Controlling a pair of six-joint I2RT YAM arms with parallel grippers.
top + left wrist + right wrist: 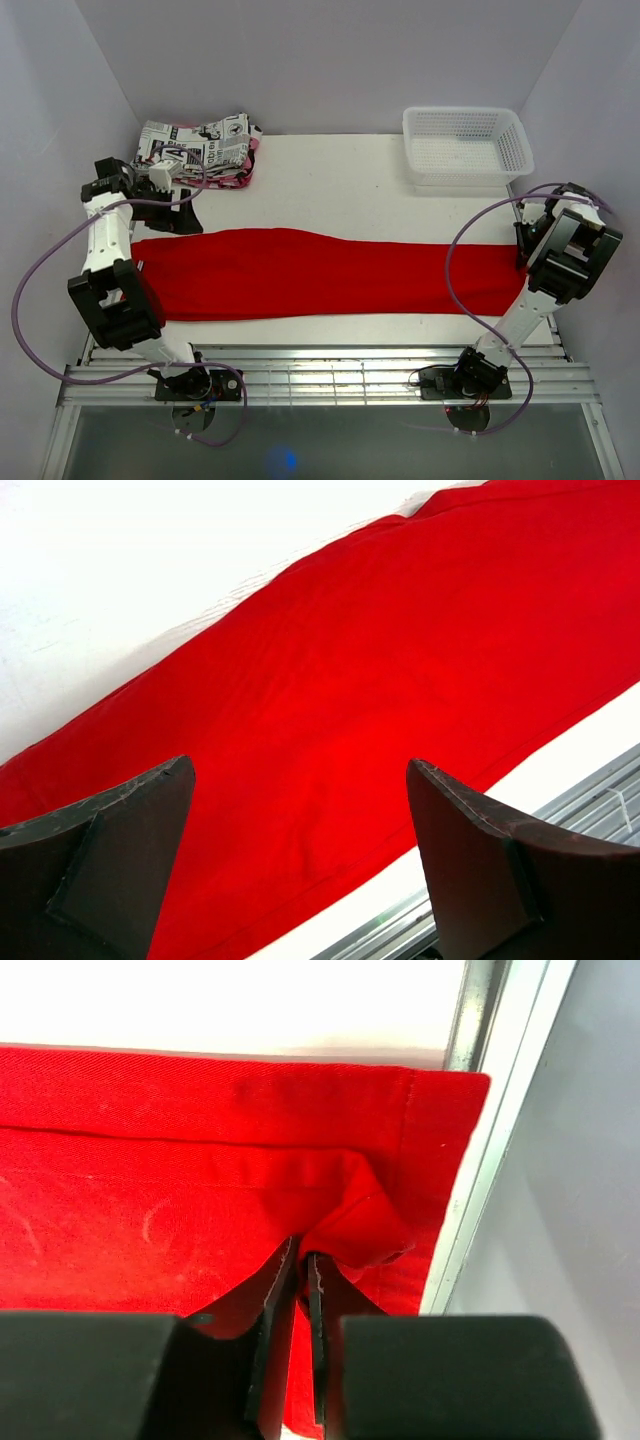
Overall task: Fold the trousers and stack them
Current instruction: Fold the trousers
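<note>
The red trousers (330, 272) lie stretched out flat, left to right, across most of the white table. My left gripper (170, 216) hovers over their left end. In the left wrist view it (300, 765) is open wide, with only red cloth (380, 660) below and nothing between its fingers. My right gripper (522, 250) is at the trousers' right end, by the table edge. In the right wrist view it (302, 1252) is shut on a raised pinch of the top layer of the trousers (200, 1160), just inside the hem.
A folded newspaper-print garment (200, 148) sits at the back left, just behind my left wrist. A white mesh basket (465, 145) stands at the back right. The table's metal edge rail (480, 1110) runs right beside the hem. Slatted rails (330, 375) line the front.
</note>
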